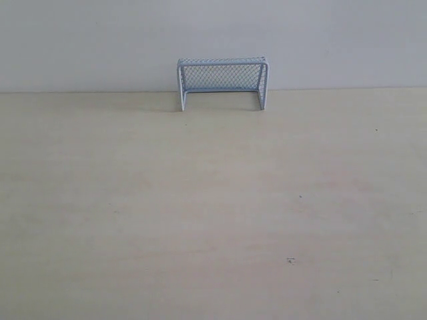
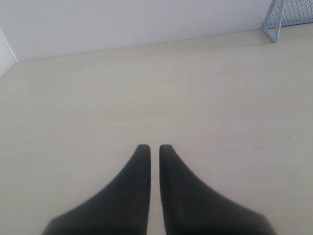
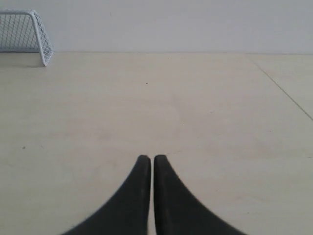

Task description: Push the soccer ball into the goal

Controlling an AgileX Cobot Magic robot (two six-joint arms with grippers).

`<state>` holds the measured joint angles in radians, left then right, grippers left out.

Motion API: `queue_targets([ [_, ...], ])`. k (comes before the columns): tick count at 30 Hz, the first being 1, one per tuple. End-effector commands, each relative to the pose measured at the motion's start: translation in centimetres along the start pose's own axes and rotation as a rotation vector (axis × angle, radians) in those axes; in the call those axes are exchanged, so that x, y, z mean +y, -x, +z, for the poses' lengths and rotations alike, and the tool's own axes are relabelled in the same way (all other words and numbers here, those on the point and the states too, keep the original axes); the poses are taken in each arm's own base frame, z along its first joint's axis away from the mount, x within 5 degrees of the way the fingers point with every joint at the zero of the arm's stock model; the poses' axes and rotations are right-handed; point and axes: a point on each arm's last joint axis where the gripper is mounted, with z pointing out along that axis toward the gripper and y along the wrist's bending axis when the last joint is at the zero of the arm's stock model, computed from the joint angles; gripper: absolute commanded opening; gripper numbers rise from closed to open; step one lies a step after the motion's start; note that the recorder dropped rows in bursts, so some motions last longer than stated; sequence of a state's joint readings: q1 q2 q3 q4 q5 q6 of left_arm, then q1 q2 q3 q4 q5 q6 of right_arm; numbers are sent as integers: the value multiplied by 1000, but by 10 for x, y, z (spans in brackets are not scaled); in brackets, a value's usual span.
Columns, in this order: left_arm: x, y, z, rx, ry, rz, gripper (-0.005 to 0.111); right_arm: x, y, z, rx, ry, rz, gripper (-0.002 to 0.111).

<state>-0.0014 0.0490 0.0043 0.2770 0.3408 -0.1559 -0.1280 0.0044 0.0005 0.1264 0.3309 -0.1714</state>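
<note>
**Exterior view.** The goal (image 1: 222,77) stands in the upper centre of the frame. It sits at the far edge of the table (image 1: 213,213), directly against the white wall (image 1: 100,40). The goal is upright. Its open mouth faces the lower part of the frame, and the mesh netting closes the back and sides. The table surface is pale wood-coloured, with a few small dark specks in the lower right of the frame.

**Left wrist view.** The left gripper (image 2: 154,147) is clenched. Its two black fingers (image 2: 139,186) lie side by side with only a thin slit between them, and nothing is held. The fingers hang above bare table. Only one corner post and part of the netting of the goal (image 2: 288,12) are visible, well apart from the fingertips, where the table meets the wall.

**Right wrist view.** The right gripper (image 3: 152,157) is also clenched. Its fingers (image 3: 168,196) are pressed almost together and grasp nothing. The goal (image 3: 22,29) stands well apart from the fingertips, against the wall, with one side net and post visible.
</note>
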Motion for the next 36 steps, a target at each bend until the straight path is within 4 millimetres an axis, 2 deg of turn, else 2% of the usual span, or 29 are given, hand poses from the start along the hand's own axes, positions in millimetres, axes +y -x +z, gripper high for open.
queue_targets([
  [1,0,2,0,-3,-8,-7,6,-2,0,0,3,-23,-34,0],
  [7,0,2,0,-3,-8,-7,6,-4,0,0,3,-43,43,0],
  [26,0,2,0,-3,-8,-7,6,-4,-2,0,18,-40,18,0],
  [36,0,2,0,-3,-8,-7,6,2,-2,-1,14,64,-20,0],
])
